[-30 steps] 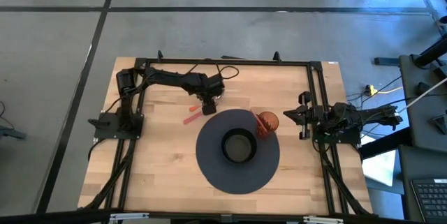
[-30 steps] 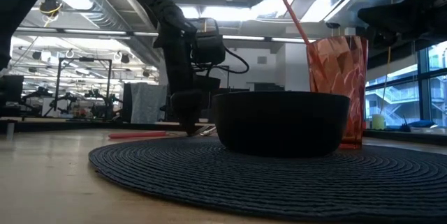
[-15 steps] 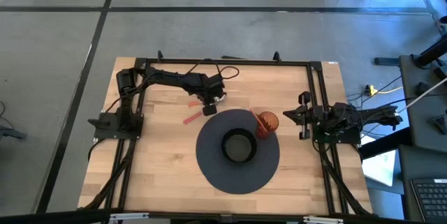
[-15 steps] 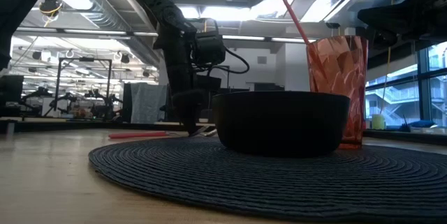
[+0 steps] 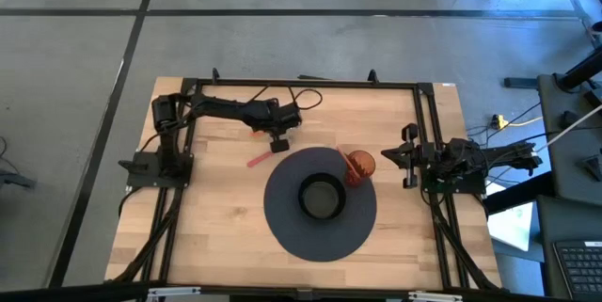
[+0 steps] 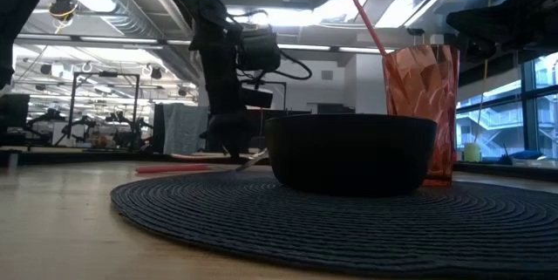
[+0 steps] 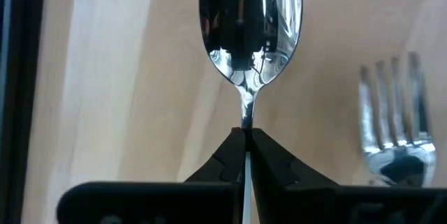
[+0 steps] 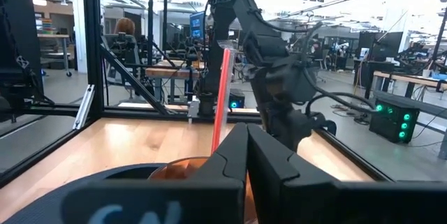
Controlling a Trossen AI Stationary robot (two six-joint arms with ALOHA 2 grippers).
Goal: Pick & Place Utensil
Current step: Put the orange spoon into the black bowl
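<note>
A shiny metal spoon (image 7: 250,21) lies along the wood table, close to the far left rim of the round dark placemat (image 5: 282,222). My left gripper (image 5: 279,144) stands over it, shut on its handle. A metal fork (image 7: 394,133) lies on the wood beside the spoon. On the mat stand a black bowl (image 5: 321,198) and an orange cup (image 5: 359,164) with a red straw (image 6: 368,20) in it. My right gripper (image 5: 406,156) waits shut off the mat's right side. My left gripper pinches the spoon's thin handle (image 7: 246,121), just behind the neck of its bowl, between the two fingertips. The fingers come from above, pointing down, one on each side of the handle. Whether the spoon's bowl end rests on the table, I cannot tell.
A red utensil (image 5: 259,160) lies on the wood left of the mat, another red piece (image 5: 256,133) just beyond it. A black frame (image 5: 301,84) runs round the table's edges. Bare wood lies at the near left.
My left gripper has shut on the spoon's handle and has risen a little over the same spot.
</note>
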